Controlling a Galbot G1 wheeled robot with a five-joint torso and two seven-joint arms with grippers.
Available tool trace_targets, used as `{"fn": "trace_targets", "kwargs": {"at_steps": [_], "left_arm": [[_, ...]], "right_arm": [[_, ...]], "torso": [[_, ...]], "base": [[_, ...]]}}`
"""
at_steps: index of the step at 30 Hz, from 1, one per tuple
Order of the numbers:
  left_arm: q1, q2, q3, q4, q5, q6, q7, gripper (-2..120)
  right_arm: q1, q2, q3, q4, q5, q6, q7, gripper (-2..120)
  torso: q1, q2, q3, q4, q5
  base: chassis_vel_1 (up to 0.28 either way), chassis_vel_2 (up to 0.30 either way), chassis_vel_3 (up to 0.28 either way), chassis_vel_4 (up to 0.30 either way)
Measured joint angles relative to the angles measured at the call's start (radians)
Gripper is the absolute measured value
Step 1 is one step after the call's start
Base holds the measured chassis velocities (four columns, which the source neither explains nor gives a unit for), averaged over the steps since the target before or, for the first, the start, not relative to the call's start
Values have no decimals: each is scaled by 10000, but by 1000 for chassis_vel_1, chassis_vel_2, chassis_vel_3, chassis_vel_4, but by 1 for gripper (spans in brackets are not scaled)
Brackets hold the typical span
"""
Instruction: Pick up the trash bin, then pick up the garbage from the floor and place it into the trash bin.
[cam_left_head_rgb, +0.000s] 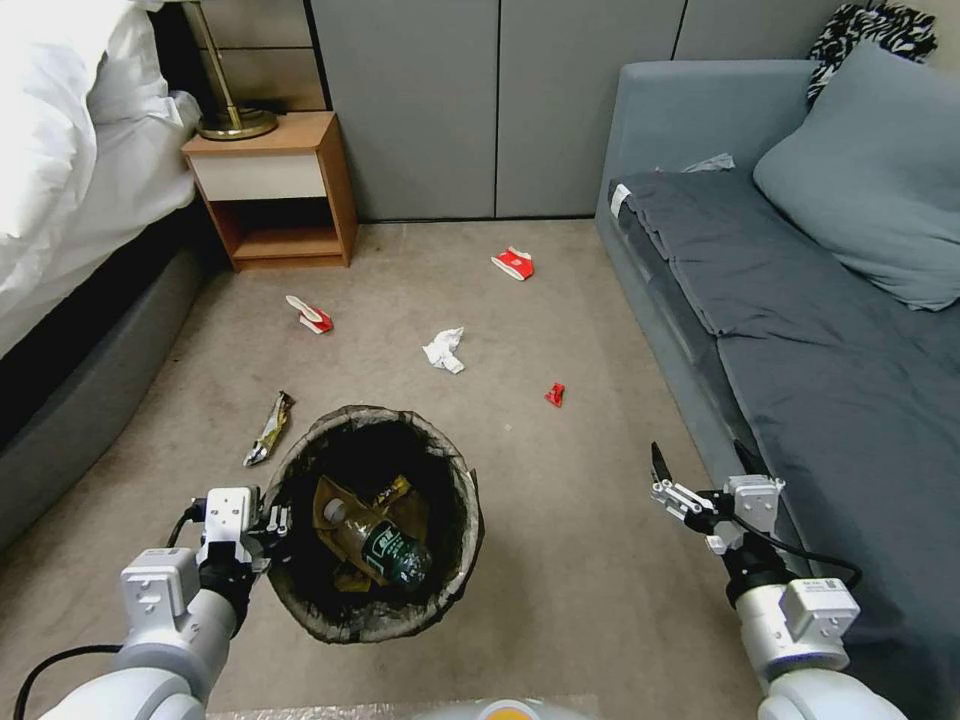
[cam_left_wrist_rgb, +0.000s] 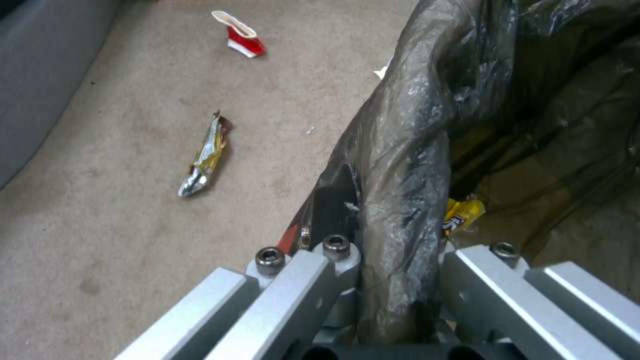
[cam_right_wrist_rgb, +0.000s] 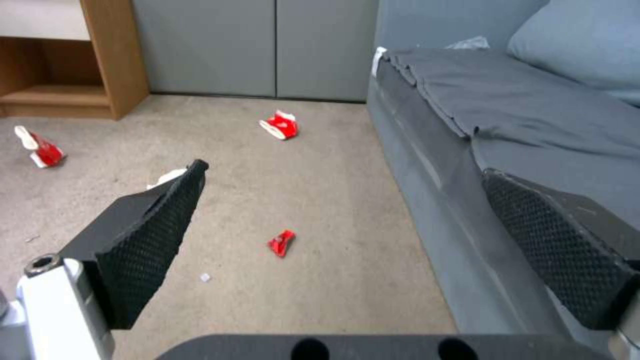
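my left gripper (cam_left_head_rgb: 278, 522): clamped on the near-left rim of the trash bin (cam_left_head_rgb: 455, 480), holding it up off the floor (cam_left_head_rgb: 560, 560).
my right gripper (cam_left_head_rgb: 700, 470): fingers spread wide, empty, beside the sofa (cam_left_head_rgb: 800, 330).
nearest litter: small red scrap (cam_left_head_rgb: 554, 394), ahead and to the left of my right gripper, so my free arm is nearer.
farther: tissue (cam_left_head_rgb: 444, 349), two red cups.

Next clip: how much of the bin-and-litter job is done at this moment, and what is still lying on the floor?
Done: the left pincer is shut on the rim of the trash bin; a bottle and brown carton lie inside. In hand: the right pincer is open beside the sofa, holding nothing. Left on the floor: wrapper, two red cups, tissue, small red scrap.
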Motion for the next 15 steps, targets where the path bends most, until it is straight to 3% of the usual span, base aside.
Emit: {"fn": "trace_targets", "kwargs": {"at_steps": [15], "left_arm": [[-13, -50, -6, 0, -12, 0, -9, 0]], "right_arm": [[-43, 32, -101, -88, -16, -41, -2, 100]], "torso": [[0, 0, 1, 0, 1]], "base": [[-123, 120, 124, -109]]}}
